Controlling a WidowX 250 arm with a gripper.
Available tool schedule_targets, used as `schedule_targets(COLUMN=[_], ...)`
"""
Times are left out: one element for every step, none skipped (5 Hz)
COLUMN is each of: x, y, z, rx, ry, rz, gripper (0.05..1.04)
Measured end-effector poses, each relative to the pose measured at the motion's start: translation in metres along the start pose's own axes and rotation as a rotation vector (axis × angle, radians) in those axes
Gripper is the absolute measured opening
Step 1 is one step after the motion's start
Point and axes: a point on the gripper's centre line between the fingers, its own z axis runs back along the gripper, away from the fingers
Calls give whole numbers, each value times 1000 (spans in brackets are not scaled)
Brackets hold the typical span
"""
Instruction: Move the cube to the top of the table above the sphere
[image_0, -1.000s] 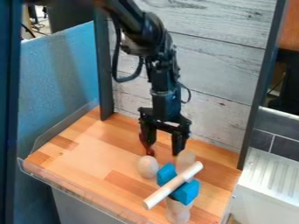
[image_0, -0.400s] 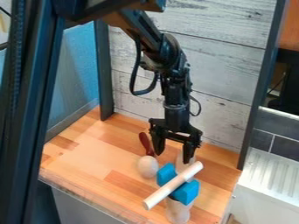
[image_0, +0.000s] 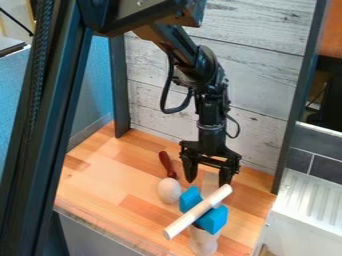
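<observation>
The blue block, taken here as the cube, is found at the lower right of the wooden table, to the right of the sphere and nearer the front edge. Its long axis is directed from upper left to lower right of the view. Whether it is formed of one piece or two cannot be told, as its middle is covered by the pale rod. The rod is laid slantwise across it, with one end pointed to the lower left and the other to the upper right.

A pale piece is seen below the block's lower end; whether the block is borne by it cannot be established. A second pale piece is noted upright behind the block. Behind the sphere, a dark red object is noted, its long axis directed towards the sphere.

The gripper is observed pointing downward, its fingers set wide apart on either side of the second pale piece in the view. Contact cannot be confirmed.
</observation>
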Motion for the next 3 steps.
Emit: schedule_targets(x=[5, 4, 4], y=[-6, -8, -9], z=[-1, -16, -28], rx=[-1, 24, 53], ry=[-5, 18, 32], rz=[11, 10, 23], gripper=[1000, 967, 669])
